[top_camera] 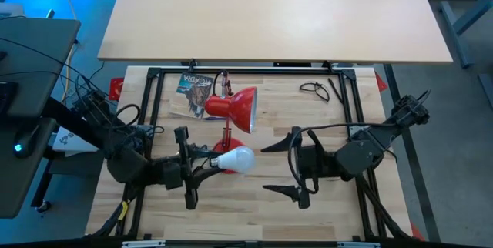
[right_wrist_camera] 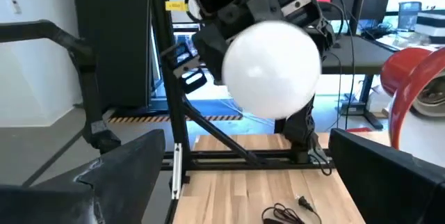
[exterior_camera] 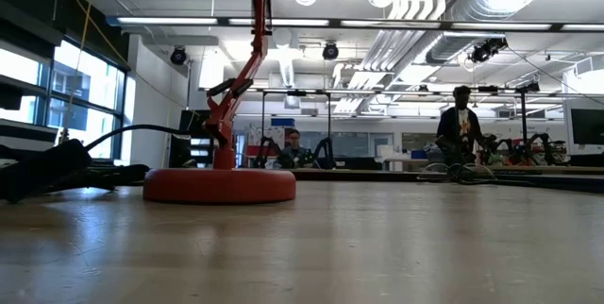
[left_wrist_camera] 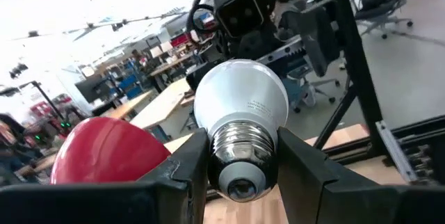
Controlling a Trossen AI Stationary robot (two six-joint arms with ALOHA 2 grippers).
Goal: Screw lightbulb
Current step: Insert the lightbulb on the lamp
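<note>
The lightbulb [top_camera: 235, 159] is small, white and pear-shaped, with a grey-silver threaded screw base [left_wrist_camera: 240, 156]. It is off the table — lying roughly level, round end toward the table's right side — clamped at its base between two dark fingers [left_wrist_camera: 186, 172], just in front of the red lamp shade [top_camera: 240, 108].

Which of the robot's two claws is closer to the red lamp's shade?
The left gripper, holding the lightbulb just below the red lamp's shade. The right gripper hangs open, farther off to the side.
</note>
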